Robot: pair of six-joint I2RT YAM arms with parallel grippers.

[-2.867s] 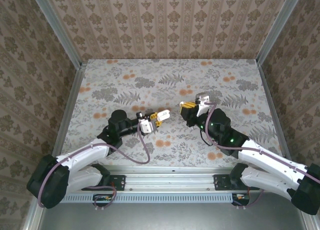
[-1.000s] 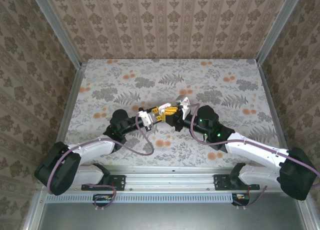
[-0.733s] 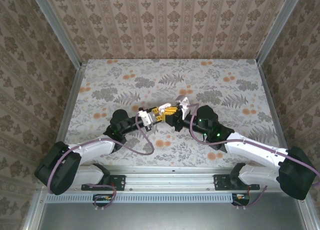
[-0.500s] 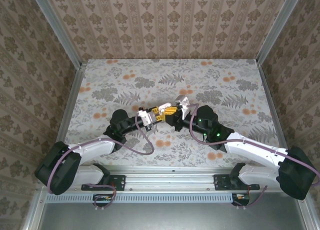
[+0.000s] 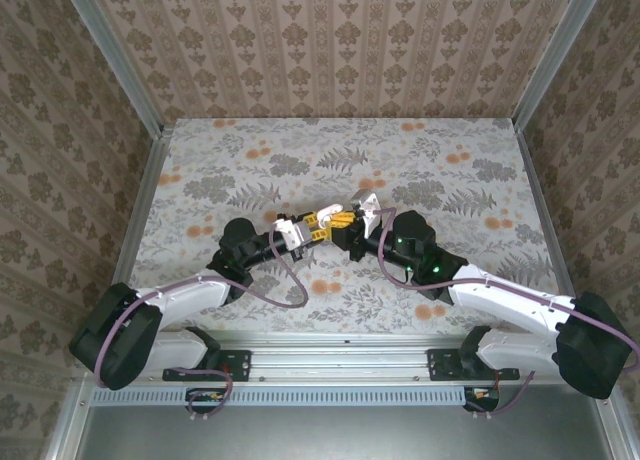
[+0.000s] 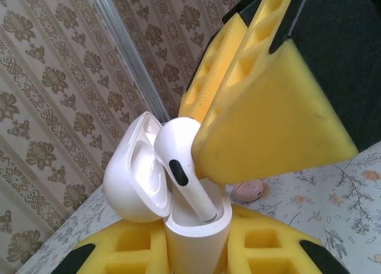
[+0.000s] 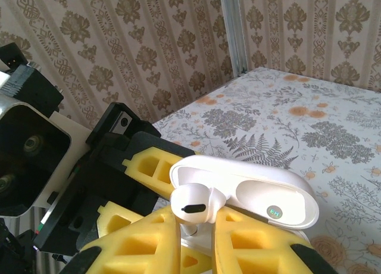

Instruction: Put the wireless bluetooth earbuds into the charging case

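My left gripper (image 6: 196, 253) is shut on the charging case (image 6: 193, 235) and holds it upright, with its hinged lid (image 6: 132, 181) swung open to the left. My right gripper (image 7: 195, 226) is shut on one white earbud (image 7: 197, 204) by its rounded head. The earbud (image 6: 181, 164) leans over the case mouth, and its stem tip sits just inside the opening. The right gripper's yellow fingers (image 6: 268, 125) hang above the case. From above, the left gripper (image 5: 311, 228) and right gripper (image 5: 340, 221) meet tip to tip at mid-table.
A pink round disc (image 6: 247, 190) lies on the flower-patterned table (image 5: 250, 160) behind the case. Patterned walls with metal corner posts (image 5: 110, 55) close in the table on three sides. The left gripper's pads (image 7: 149, 161) lie close under the case lid (image 7: 256, 190).
Since the earliest frame the right gripper has come left to meet the left gripper. Over the last second both have barely shifted.
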